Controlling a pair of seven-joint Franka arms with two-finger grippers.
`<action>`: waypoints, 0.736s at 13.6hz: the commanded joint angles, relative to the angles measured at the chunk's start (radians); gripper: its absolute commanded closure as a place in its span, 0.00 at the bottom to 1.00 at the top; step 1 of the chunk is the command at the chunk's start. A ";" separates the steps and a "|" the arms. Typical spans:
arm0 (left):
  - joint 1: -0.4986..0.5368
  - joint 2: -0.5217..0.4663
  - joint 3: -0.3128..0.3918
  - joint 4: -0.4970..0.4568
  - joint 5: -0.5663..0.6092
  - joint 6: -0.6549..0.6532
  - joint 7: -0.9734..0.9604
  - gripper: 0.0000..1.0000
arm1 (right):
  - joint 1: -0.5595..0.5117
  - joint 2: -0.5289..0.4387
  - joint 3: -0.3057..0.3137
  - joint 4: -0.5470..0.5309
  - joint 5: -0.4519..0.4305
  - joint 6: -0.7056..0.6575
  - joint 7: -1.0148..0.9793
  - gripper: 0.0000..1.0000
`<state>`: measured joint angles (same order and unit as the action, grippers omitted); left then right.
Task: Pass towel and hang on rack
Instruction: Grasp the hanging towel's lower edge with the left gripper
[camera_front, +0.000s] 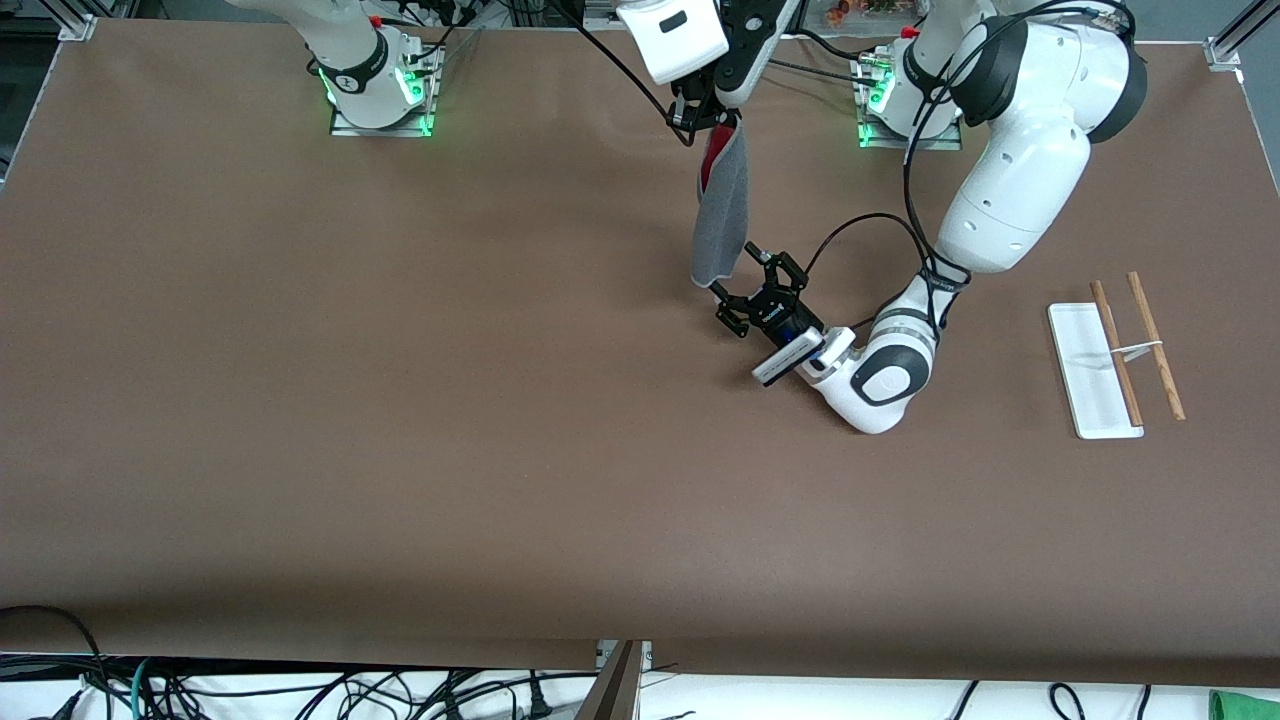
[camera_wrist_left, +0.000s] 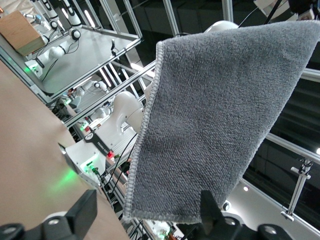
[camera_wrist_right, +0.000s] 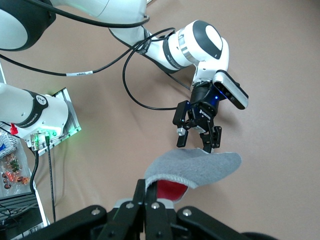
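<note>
The towel (camera_front: 722, 210) is grey with a red inner side. It hangs straight down over the middle of the table, and my right gripper (camera_front: 706, 120) is shut on its top end. In the right wrist view the shut fingers (camera_wrist_right: 150, 192) pinch the towel (camera_wrist_right: 200, 167) at its edge. My left gripper (camera_front: 742, 275) points up at the towel's lower end and is open. In the left wrist view the towel (camera_wrist_left: 220, 115) has its bottom hem between the spread fingers of the left gripper (camera_wrist_left: 147, 212), without touching them. The rack (camera_front: 1117, 352) stands toward the left arm's end of the table.
The left arm's wrist (camera_front: 880, 375) hangs low over the table between the towel and the rack. Both arm bases (camera_front: 380, 95) with green lights stand along the table edge farthest from the front camera. Cables (camera_front: 300, 690) lie below the table's front edge.
</note>
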<state>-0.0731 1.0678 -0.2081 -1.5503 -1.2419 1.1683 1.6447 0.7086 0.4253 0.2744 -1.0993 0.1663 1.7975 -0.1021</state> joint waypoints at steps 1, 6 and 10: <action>-0.007 -0.008 0.001 -0.008 -0.030 -0.015 0.018 0.45 | 0.002 -0.016 0.003 0.010 -0.013 -0.010 0.022 1.00; -0.013 -0.014 0.001 -0.014 -0.024 -0.016 0.018 1.00 | 0.002 -0.017 0.003 0.010 -0.010 -0.012 0.042 1.00; -0.024 -0.019 0.001 -0.013 -0.025 -0.013 0.012 0.95 | 0.002 -0.019 0.005 0.010 -0.010 -0.012 0.065 1.00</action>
<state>-0.0820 1.0696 -0.2130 -1.5495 -1.2448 1.1603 1.6447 0.7086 0.4207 0.2744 -1.0958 0.1663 1.7973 -0.0712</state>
